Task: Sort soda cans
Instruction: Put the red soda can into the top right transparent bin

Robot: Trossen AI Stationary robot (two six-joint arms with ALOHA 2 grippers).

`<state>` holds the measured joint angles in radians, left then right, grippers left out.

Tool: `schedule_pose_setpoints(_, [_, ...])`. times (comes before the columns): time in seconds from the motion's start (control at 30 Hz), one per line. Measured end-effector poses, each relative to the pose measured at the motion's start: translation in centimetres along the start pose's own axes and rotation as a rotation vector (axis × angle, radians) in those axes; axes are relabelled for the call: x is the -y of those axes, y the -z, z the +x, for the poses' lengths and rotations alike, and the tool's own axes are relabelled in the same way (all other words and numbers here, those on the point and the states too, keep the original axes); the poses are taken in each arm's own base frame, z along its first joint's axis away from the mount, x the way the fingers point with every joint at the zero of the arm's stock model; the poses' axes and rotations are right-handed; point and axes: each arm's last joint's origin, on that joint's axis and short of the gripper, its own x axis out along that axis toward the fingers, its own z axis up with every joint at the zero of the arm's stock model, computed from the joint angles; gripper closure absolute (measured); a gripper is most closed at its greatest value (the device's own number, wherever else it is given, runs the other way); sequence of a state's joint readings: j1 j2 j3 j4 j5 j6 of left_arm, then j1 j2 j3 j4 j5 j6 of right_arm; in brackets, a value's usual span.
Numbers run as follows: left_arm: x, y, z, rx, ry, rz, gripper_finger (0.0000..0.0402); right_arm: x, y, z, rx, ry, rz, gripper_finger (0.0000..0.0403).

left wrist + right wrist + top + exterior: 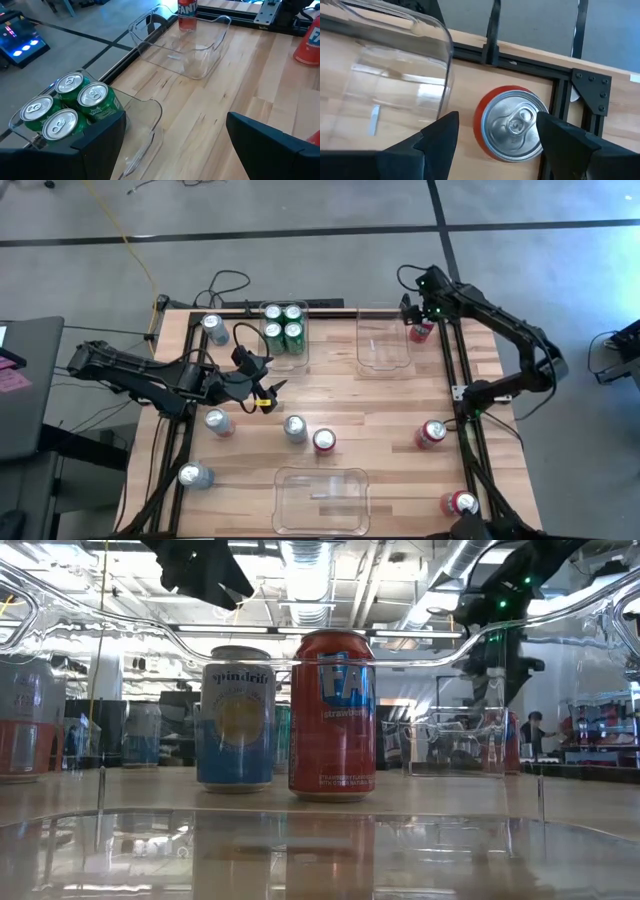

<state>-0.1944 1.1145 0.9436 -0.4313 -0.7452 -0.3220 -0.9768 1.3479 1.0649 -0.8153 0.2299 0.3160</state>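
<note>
Four green cans point(283, 325) stand in the far-left clear bin and also show in the left wrist view point(67, 105). My left gripper point(258, 383) is open and empty above the table just near that bin, as its wrist view point(175, 150) shows. A red can point(421, 331) stands upright on the table by the far-right rail, beside an empty clear bin point(385, 340). My right gripper point(419, 318) is open above this can point(512, 125), one finger on each side of its top, apart from it. Other red and silver cans stand loose on the table.
Silver cans stand at the far left point(213, 328), at the left point(218, 421), at the middle point(294, 428) and at the near left point(195, 475). Red cans stand at the middle point(324, 441), at the right point(432, 433) and at the near right point(461, 503). An empty clear bin point(322, 498) sits at the near edge.
</note>
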Motion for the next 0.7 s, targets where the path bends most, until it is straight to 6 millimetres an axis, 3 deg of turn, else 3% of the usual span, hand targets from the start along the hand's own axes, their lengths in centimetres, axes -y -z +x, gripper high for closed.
schedule_pose_setpoints(0.2, [0.0,0.0,0.0,0.001,0.000,0.006,0.0063,-1.9,0.4,-2.4,0.111,-0.107,-0.119,0.0117])
schedule_pose_setpoints(0.4, [0.0,0.0,0.0,0.001,0.000,0.012,0.0063,-4.0,0.4,-6.4,0.187,-0.184,-0.313,0.0117])
schedule_pose_setpoints(0.57, [0.0,0.0,0.0,0.002,0.000,0.011,0.0063,-2.6,-0.5,-8.3,0.118,0.063,-0.277,0.0117])
schedule_pose_setpoints(0.7, [0.0,0.0,0.0,0.003,0.000,0.010,0.0063,-1.5,-1.4,-7.7,0.029,0.091,-0.247,0.0117])
